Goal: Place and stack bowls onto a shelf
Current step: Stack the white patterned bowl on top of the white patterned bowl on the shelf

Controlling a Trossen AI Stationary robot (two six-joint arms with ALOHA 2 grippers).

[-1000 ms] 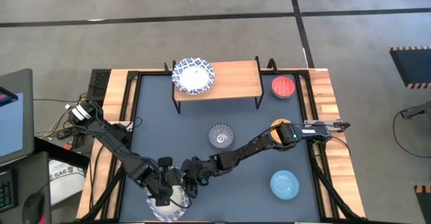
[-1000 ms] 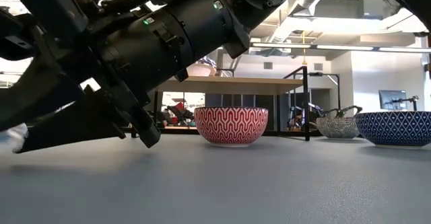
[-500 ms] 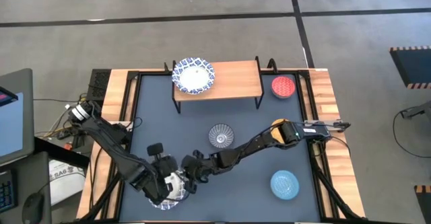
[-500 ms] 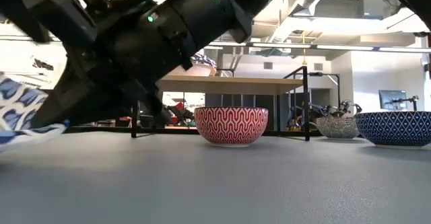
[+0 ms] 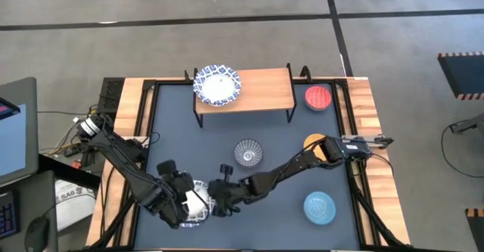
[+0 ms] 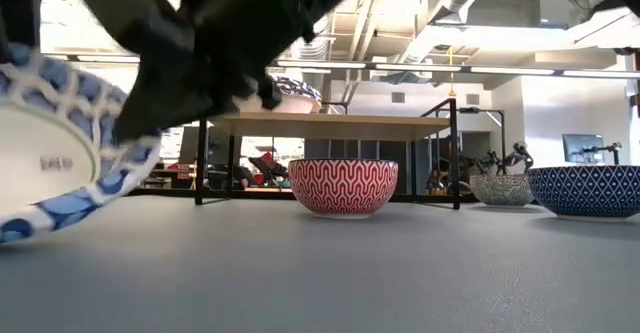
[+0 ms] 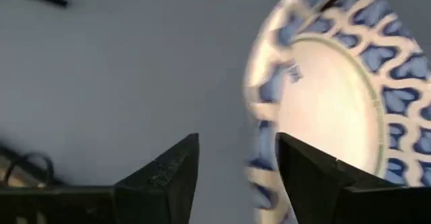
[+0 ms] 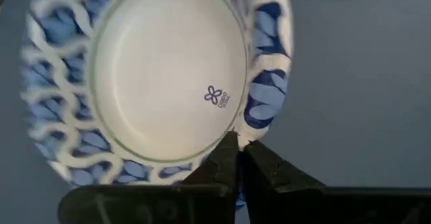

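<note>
A wide white bowl with a blue-patterned rim [image 5: 198, 206] stands tipped up near the table's front left, its open inside toward the near edge. My right gripper [image 8: 240, 142] is shut on its rim. My left gripper [image 7: 237, 140] stands open just left of the bowl, only table between its fingers. A second such bowl [image 5: 218, 85] sits on the left end of the wooden shelf [image 5: 261, 91]. On the table rest a red bowl [image 5: 318, 98], a grey patterned one [image 5: 248, 152], a yellow-orange one [image 5: 313, 141] partly under my right arm, and a light blue one [image 5: 320, 208]. My right gripper pinches the bowl's patterned rim [image 8: 254, 126] between its two fingers, coming roughly level from the table's right. The bowl stands steeply tilted, almost on edge. In the low view its lower rim [image 6: 20, 228] is close to the tabletop; whether it rests there I cannot tell. My left gripper has the rim [image 7: 259, 136] right beside one finger; whether they touch I cannot tell.
The shelf's middle and right end are bare wood. The shelf's black legs [image 6: 455, 153] stand behind the red bowl [image 6: 343, 186] in the low view. Wooden table borders [image 5: 363, 108] run along the sides.
The bowl has gone from lying low at the front left to tipped up on edge, its open inside now toward the near edge, and it has shifted slightly away from that edge. My left gripper has come off it toward the left; my right gripper has stayed at its rim.
</note>
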